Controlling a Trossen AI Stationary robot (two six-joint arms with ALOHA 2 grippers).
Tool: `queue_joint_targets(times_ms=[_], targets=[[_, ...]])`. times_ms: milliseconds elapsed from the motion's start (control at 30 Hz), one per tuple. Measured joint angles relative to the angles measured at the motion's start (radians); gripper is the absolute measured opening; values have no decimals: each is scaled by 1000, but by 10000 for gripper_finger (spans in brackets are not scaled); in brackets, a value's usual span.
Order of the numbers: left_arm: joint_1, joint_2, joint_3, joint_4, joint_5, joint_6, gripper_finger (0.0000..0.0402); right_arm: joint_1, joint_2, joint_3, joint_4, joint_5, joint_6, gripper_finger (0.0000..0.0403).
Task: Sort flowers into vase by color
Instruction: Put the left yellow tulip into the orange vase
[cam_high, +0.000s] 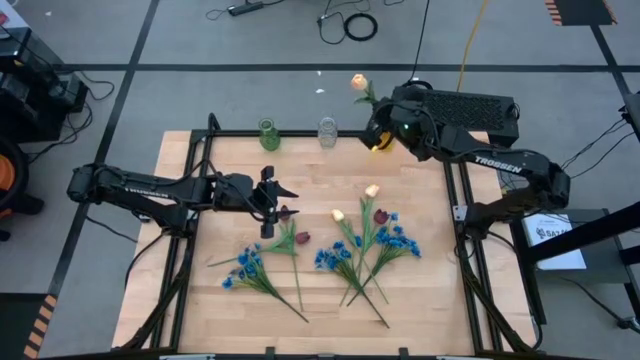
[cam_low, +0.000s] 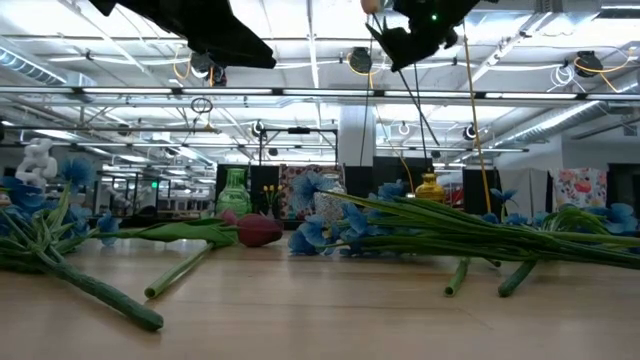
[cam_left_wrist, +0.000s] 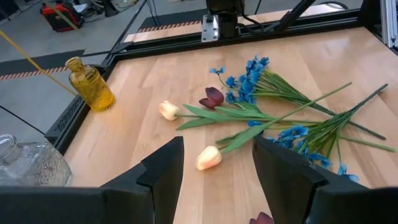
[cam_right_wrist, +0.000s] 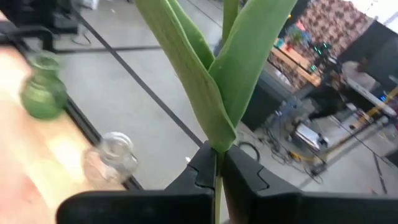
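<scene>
My right gripper hovers over the table's far edge, shut on a cream-yellow tulip, above a yellow vase. A green vase and a clear vase stand to its left along that edge. Loose flowers lie on the table: blue bunches, dark red tulips and cream tulips. My left gripper hangs open at mid-left, above the flowers and touching none of them. My right gripper pinches the tulip's green stem between its two fingers, just below where the long leaves branch off. The flower is lifted clear of the table and vases. Its blossom reaches out past the table's far edge.
Black frame rails run along the table's left, right and far sides. The near half of the wooden top is bare beyond the flower stems. Cables lie on the floor behind the table.
</scene>
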Motion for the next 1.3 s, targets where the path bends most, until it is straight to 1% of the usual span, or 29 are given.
queue_joint_targets(times_ms=[100, 167, 233, 300, 367, 500, 667, 1000, 1233, 1300], targets=[[0, 0, -1, -8, 0, 0, 198, -45, -25, -1, -39, -9, 38, 4], [-1, 0, -6, -5, 0, 0, 198, -75, -51, -1, -40, -58, 58, 4], [-1, 0, -13, -8, 0, 0, 198, -102, -73, -1, -32, -128, 83, 4], [-1, 0, -20, -6, 0, 0, 198, -123, -88, -1, -3, -202, 90, 4], [-1, 0, -27, -5, 0, 0, 198, -149, -99, -1, 26, -248, 91, 4], [-1, 0, -32, -5, 0, 0, 198, -220, -92, 0, 32, -312, 99, 4], [-1, 0, -32, 8, 0, -1, 198, -293, -52, 0, 11, -397, 121, 4], [-1, 0, -33, 32, 0, -2, 198, -372, 10, 0, 44, -502, 120, 4], [-1, 0, -33, 31, 0, -1, 198, -412, 53, 0, 55, -554, 124, 4], [-1, 0, -33, 31, 0, -1, 198, -416, 66, 0, 59, -554, 124, 4]])
